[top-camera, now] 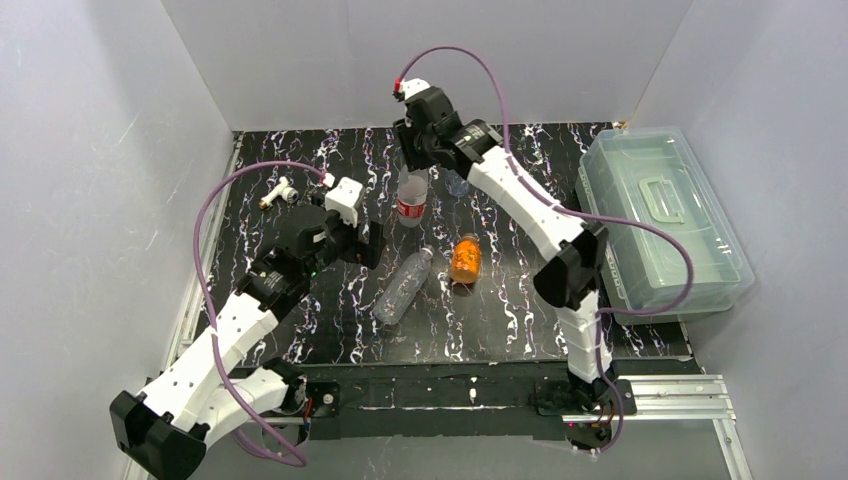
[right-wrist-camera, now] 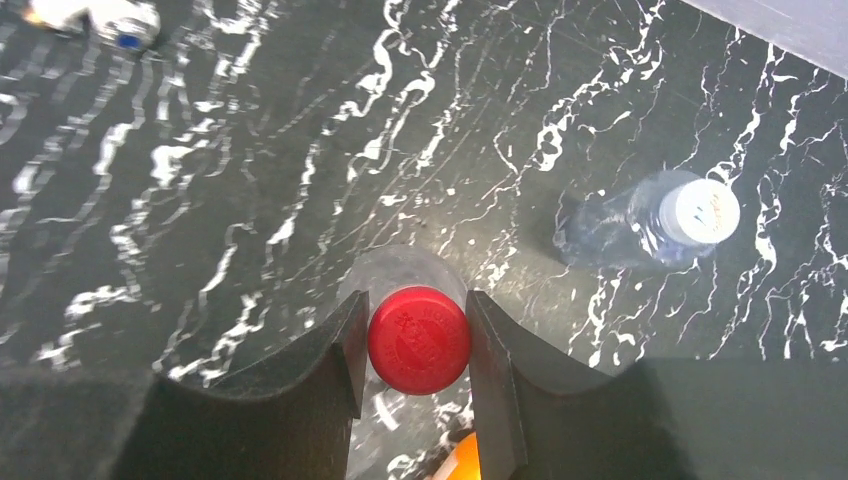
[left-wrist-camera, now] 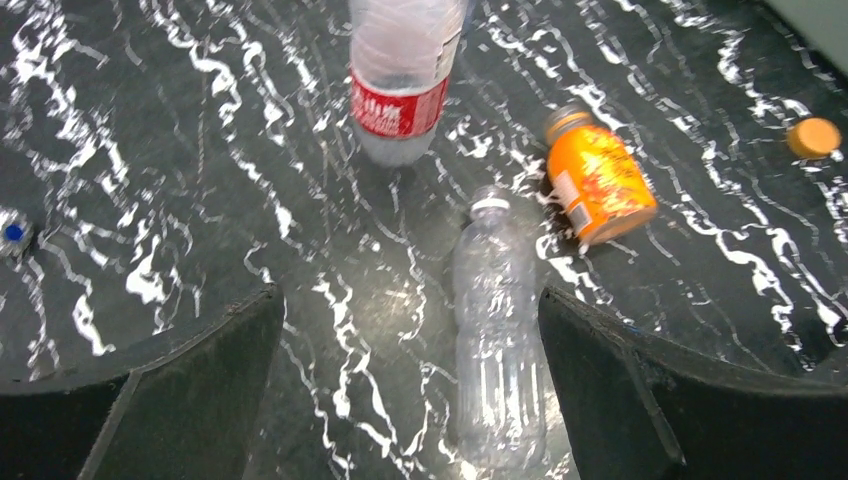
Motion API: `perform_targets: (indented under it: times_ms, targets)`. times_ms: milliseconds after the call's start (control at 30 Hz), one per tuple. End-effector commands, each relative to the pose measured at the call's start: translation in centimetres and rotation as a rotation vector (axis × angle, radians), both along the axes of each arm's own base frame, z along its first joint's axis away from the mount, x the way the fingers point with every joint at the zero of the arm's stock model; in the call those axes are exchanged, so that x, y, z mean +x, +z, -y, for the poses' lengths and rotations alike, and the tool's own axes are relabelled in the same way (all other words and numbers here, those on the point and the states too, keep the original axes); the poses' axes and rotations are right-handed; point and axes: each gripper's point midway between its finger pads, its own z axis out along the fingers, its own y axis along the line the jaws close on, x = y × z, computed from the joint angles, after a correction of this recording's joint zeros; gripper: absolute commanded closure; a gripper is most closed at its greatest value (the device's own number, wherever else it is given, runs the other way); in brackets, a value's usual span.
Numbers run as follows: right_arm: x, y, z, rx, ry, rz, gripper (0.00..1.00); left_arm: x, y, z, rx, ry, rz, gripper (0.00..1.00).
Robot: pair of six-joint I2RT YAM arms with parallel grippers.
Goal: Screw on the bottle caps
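Red cap [right-wrist-camera: 418, 339] sits on the mouth of the upright red-labelled bottle [top-camera: 412, 200], and the screwing-on step appears to be in hand. From above, the right gripper [top-camera: 413, 165] hangs directly over that bottle's top. The left gripper [top-camera: 350, 245] stands to the left of the red-labelled bottle, nearer the arm bases, spread wide and holding nothing. A clear bottle [top-camera: 403, 287] and an orange bottle [top-camera: 466, 258] lie on their sides on the near side of the red-labelled bottle, the orange one further right. The left wrist camera shows the left fingers [left-wrist-camera: 180, 390] far apart with nothing gripped, the clear bottle lying beyond them on the table [left-wrist-camera: 150, 150]. An orange-yellow cap [left-wrist-camera: 813, 137] lies loose well to the right of the red-labelled bottle, apart from the orange bottle. The right wrist camera looks straight down on the red cap, clamped between the right fingers [right-wrist-camera: 300, 390] with one pad touching each side. A small white-capped bottle [right-wrist-camera: 690, 215] shows near the red-labelled bottle, to its right in this view. By judgement, the next move calls for a turn of the wrist with the grip kept firm and square on the cap. Whether the thread has caught cannot be told.
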Motion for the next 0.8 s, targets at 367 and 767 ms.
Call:
perform_targets:
  times_ms: [367, 767]
  targets:
    - [5.7, 1.2, -0.9, -0.106, -0.006, 0.256, 0.93, -1.2, -2.9, -4.1, 0.097, 0.159, -0.073, 0.02]
    - [6.3, -1.0, -1.0, -0.126, -0.014, 0.24, 0.86, -1.2, -4.4, -4.1, 0.103, 0.163, -0.1, 0.02]
